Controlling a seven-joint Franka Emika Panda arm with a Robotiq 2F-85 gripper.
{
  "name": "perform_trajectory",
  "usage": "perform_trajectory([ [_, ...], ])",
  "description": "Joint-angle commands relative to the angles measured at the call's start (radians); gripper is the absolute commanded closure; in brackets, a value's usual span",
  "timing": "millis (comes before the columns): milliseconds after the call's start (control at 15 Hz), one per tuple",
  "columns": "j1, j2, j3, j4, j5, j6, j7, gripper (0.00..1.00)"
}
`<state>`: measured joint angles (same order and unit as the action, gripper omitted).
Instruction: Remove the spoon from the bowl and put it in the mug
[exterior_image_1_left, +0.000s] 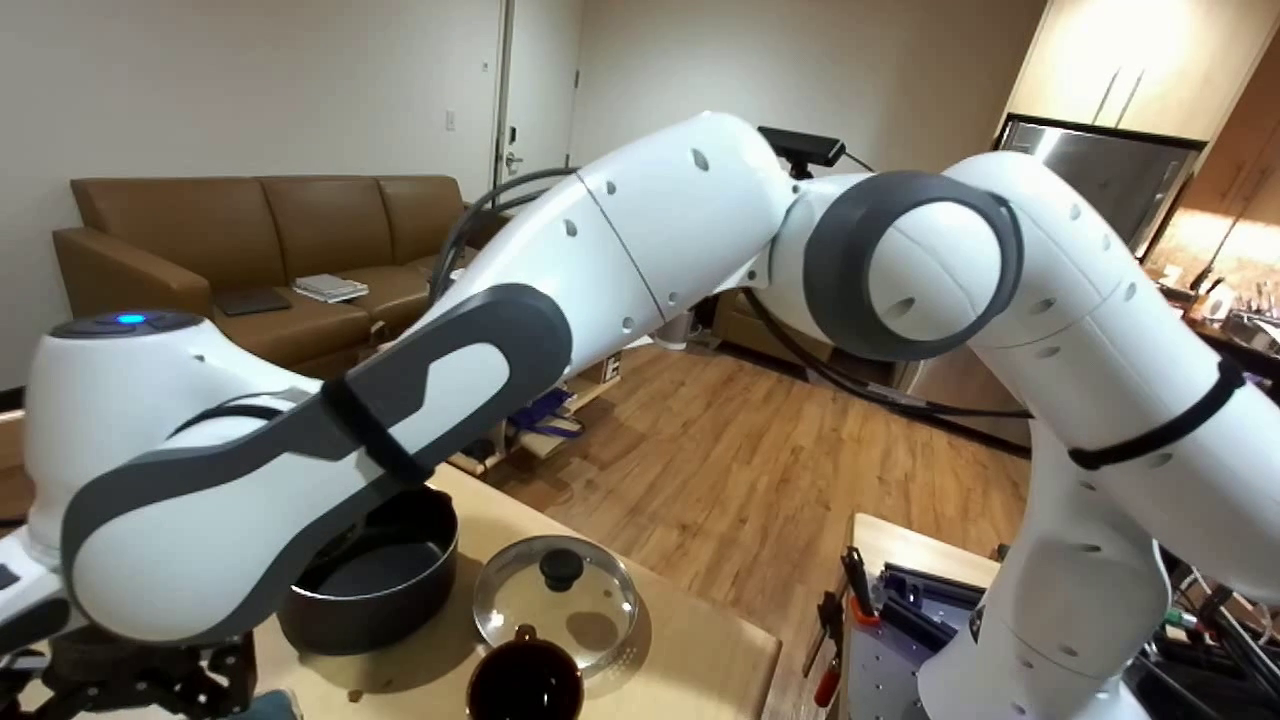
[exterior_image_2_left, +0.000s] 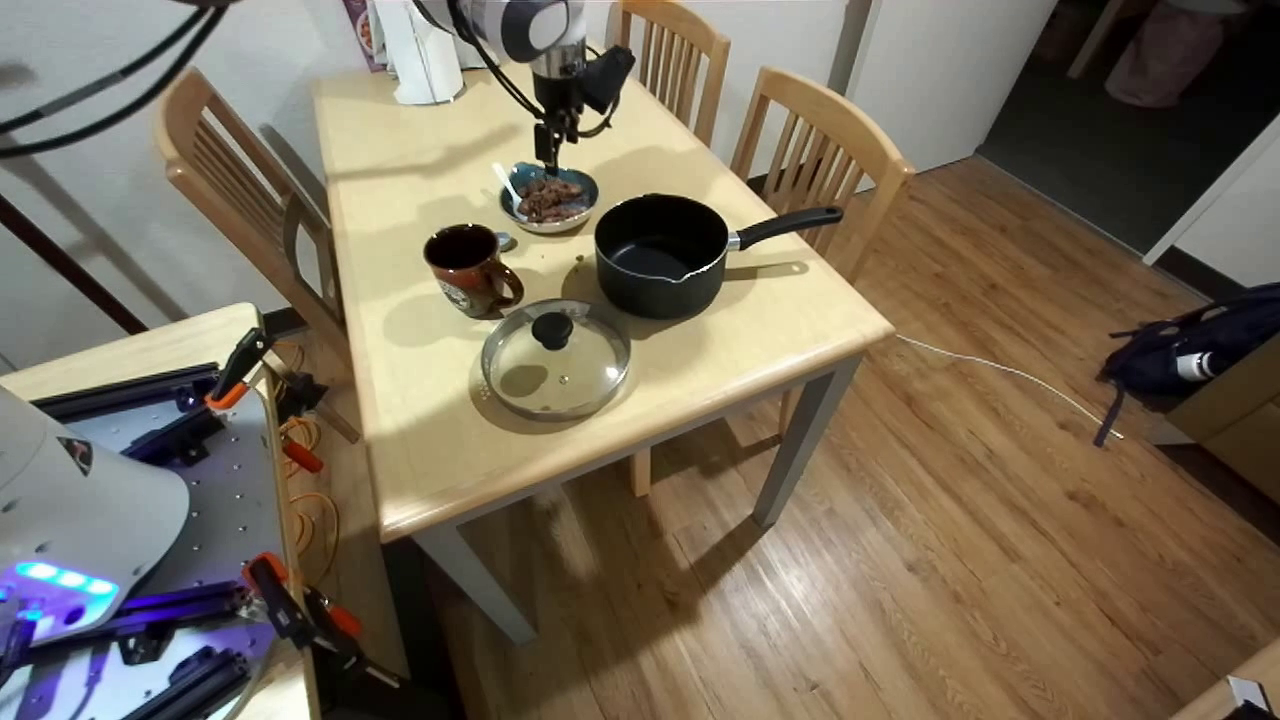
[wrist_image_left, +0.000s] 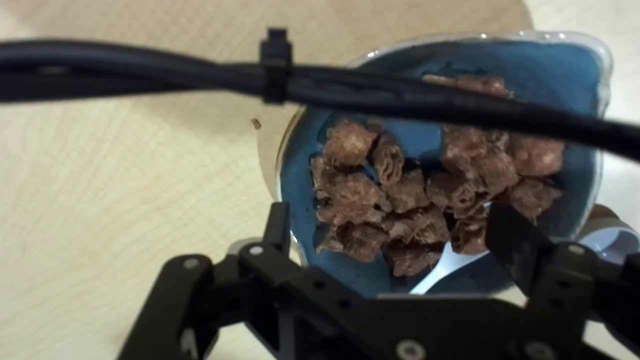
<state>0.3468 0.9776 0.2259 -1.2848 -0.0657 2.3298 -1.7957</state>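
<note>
One white spoon leans at ten o'clock in the blue bowl, in an exterior view; the wide-spread pincer, being centred over brown food chunks, could pinch those instead.

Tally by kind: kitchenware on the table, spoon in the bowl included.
1 bowl
1 spoon
1 mug
1 pot
1 lid
Total: 5
Not counted: a small pale thing between mug and bowl, kind unclear.
</note>
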Motion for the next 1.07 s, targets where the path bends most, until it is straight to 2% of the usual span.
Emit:
perform_trajectory([
  [0, 0.000, -0.004, 0.021, 0.009, -0.035, -0.019, 0.034, 0.00],
  [667, -0.029, -0.008, 0.028, 0.014, -0.025, -0.042, 0.035, 0.00],
  [933, -0.020, 0.011, 0.056, 0.028, -0.005, -0.035, 0.042, 0.00],
  [1000, -0.016, 0.008, 0.066, 0.008, 0.034, -0.026, 0.028, 0.00],
])
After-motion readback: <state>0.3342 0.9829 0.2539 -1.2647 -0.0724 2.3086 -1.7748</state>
